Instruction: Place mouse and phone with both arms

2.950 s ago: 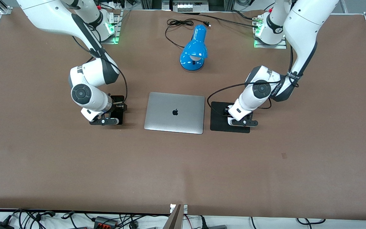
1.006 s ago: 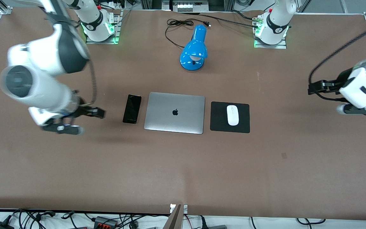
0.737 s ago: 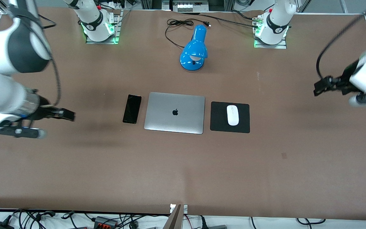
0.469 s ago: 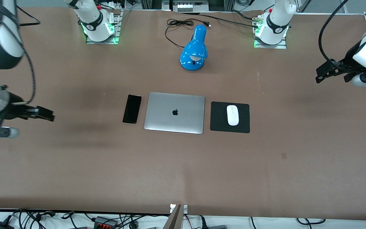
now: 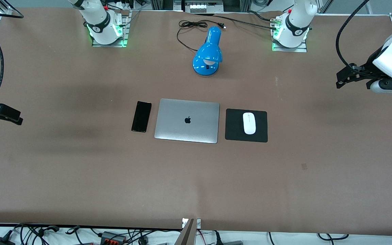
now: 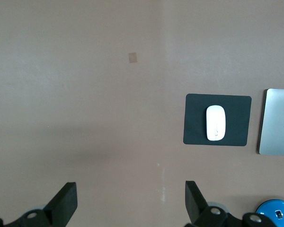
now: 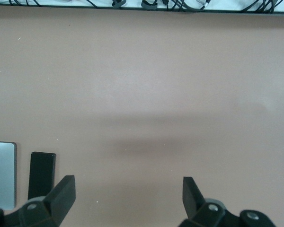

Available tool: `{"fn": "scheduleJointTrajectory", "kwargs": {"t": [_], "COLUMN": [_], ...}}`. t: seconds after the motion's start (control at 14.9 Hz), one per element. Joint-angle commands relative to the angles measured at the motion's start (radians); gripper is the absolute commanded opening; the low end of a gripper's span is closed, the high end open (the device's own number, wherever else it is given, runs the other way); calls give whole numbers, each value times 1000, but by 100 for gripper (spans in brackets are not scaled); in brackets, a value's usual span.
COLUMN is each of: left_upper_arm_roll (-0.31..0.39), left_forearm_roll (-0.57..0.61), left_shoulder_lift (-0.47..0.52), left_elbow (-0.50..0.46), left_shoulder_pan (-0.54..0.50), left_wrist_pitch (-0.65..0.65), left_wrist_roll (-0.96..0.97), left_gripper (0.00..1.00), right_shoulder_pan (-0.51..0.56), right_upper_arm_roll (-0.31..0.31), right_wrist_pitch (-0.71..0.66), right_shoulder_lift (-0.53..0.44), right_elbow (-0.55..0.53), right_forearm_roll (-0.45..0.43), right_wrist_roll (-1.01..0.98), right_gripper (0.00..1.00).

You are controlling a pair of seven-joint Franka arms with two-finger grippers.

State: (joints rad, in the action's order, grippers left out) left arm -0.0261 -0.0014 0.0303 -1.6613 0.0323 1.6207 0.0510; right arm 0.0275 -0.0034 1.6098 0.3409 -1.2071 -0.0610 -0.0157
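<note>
White oval mouse (image 5: 249, 123) on mat (image 5: 237, 134); glossy black phone (image 5: 141, 116).

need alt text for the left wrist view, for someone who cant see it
Looking down on a brown table, a white mouse lies on a black mouse pad, with the edge of a silver laptop beside the pad. The left tool hangs open over bare table, holding nothing, and part of a blue lamp shows at the corner.
</note>
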Motion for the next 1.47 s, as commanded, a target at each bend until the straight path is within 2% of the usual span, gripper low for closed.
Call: {"fn": "scheduleJointTrajectory", "kwargs": {"t": [0.0,0.2,0.67,0.8,1.14,1.41], "left_upper_arm_roll": [18,21,20,20,20,21], "left_forearm_roll": [-3,0,0,0,0,0], "left_shoulder_lift": [-3,-12,-13,-13,-13,-13], "left_elbow": [-5,15,21,21,21,21], "left_shoulder_pan": [11,11,12,11,11,11], "left_wrist_pitch": [16,18,10,10,10,8], "left_wrist_roll": [-28,-29,-28,-28,-28,-28], "left_gripper": [100,100,100,100,100,100], "right_shoulder_pan": [-26,-23,-18,-15,-17,-15], "right_upper_arm_roll": [-24,-24,-26,-26,-27,-27], "right_wrist_pitch": [13,80,206,211,150,99], "right_shoulder_lift": [-40,-101,-344,-391,-401,-405], "right_elbow": [-44,-144,-527,-603,-601,-533], "right_forearm_roll": [0,0,-2,3,7,7], "right_wrist_roll": [-23,-23,-23,-23,-44,-44], "right_gripper": [100,100,100,100,100,100]}}
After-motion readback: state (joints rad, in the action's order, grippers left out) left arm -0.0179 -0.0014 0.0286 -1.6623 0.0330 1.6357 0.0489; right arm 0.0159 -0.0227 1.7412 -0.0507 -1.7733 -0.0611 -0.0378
